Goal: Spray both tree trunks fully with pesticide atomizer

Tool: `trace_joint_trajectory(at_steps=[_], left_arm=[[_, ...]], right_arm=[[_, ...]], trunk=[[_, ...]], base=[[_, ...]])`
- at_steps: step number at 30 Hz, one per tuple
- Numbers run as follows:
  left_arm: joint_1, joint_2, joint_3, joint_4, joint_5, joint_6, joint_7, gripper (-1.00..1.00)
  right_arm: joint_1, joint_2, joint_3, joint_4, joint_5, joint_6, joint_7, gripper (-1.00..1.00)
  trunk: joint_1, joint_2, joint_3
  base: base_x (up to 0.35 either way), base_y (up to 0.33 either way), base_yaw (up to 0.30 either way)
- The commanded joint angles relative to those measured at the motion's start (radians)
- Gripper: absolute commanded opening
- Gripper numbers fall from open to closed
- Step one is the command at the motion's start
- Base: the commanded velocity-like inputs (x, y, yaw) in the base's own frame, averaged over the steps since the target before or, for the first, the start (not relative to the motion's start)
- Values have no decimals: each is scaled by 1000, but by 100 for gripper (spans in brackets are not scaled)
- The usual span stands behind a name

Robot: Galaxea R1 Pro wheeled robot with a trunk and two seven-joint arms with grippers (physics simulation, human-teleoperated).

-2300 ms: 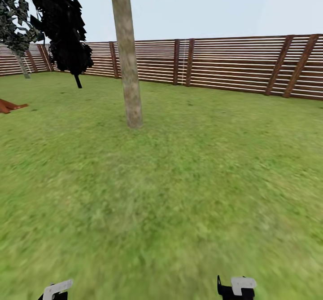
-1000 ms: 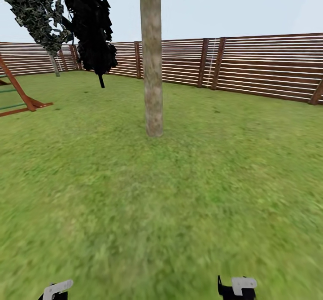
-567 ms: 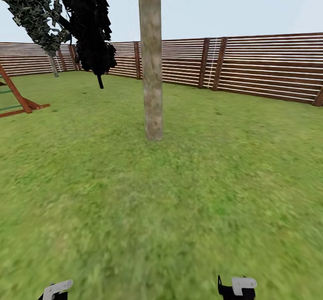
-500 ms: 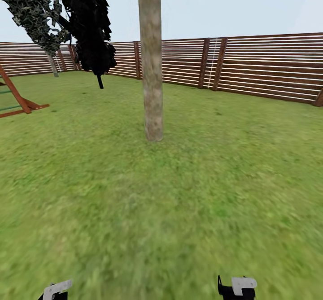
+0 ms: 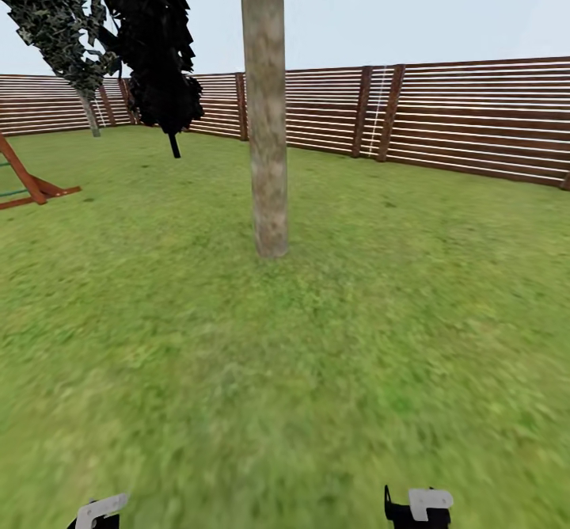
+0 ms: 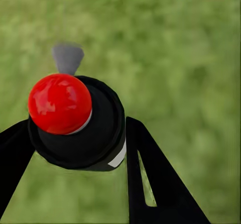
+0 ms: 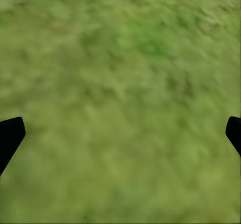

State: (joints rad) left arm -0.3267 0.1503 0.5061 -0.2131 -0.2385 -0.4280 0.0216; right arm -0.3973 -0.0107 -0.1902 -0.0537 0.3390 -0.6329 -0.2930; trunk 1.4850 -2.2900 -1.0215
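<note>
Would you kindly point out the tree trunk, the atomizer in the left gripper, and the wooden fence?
tree trunk (image 5: pixel 267 141): head view, on the bare bark midway up.
atomizer (image 6: pixel 60 103): left wrist view, on its red round top.
wooden fence (image 5: pixel 475 121): head view, on the horizontal slats right of the trunk.

The tree trunk (image 5: pixel 267 109) is mottled grey-tan. The floor (image 5: pixel 317 339) is blurry green grass. At twelve o'clock a fence (image 5: pixel 467 117) runs in brown slats with pale gaps. At eleven o'clock hangs black foliage (image 5: pixel 154 46). The pesticide atomizer (image 6: pixel 75 121) is black with a glossy red cap and grey nozzle.
</note>
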Motion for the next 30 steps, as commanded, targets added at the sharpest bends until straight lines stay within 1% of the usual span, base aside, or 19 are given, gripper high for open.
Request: trace_joint_trajectory(at_steps=[1, 30], left_arm=[[0, 0, 0, 0, 0, 0, 0, -100], [0, 0, 0, 0, 0, 0, 0, -100]], right_arm=[[0, 0, 0, 0, 0, 0, 0, 100], [0, 0, 0, 0, 0, 0, 0, 100]], trunk=[[0, 0, 0], [0, 0, 0]], base=[[338, 0, 0], [338, 0, 0]])
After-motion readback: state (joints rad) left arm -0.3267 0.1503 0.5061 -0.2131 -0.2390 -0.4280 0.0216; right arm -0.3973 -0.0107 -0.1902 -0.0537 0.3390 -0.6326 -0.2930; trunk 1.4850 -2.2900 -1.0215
